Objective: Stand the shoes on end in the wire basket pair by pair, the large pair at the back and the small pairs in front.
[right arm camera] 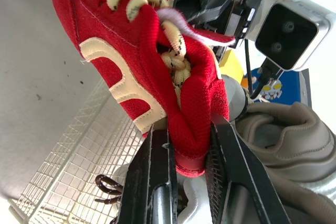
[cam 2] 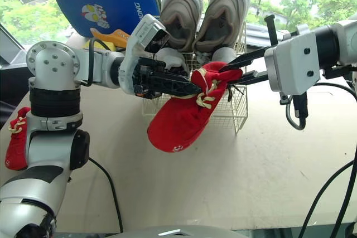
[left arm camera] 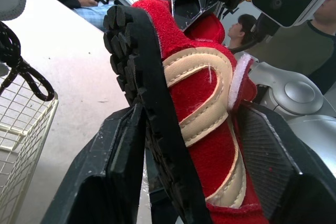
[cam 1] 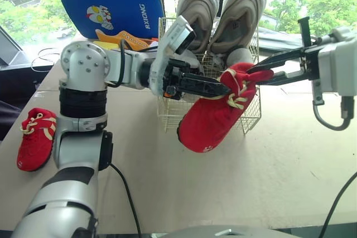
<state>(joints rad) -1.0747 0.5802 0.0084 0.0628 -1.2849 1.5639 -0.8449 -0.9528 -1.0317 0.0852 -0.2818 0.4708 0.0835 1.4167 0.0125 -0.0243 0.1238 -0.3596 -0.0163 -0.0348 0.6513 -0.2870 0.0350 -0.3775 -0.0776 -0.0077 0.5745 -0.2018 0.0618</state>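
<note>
— Where is the red fabric shoe with cream laces (cam 2: 181, 118)?
— Held tilted, toe down toward seven o'clock. The left gripper (cam 2: 194, 88) clamps its collar from nine o'clock and the right gripper (cam 2: 231, 71) pinches its heel from three.
— And the white wire basket (cam 2: 237, 112)?
— Just behind, at one o'clock, with the large beige pair of sneakers (cam 2: 181, 15) upright inside. A second red shoe (cam 2: 14, 137) lies at nine o'clock.

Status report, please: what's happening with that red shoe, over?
Left gripper, right gripper shut on red shoe before wire basket. Grey pair upright at back. Other red shoe on table.
</note>
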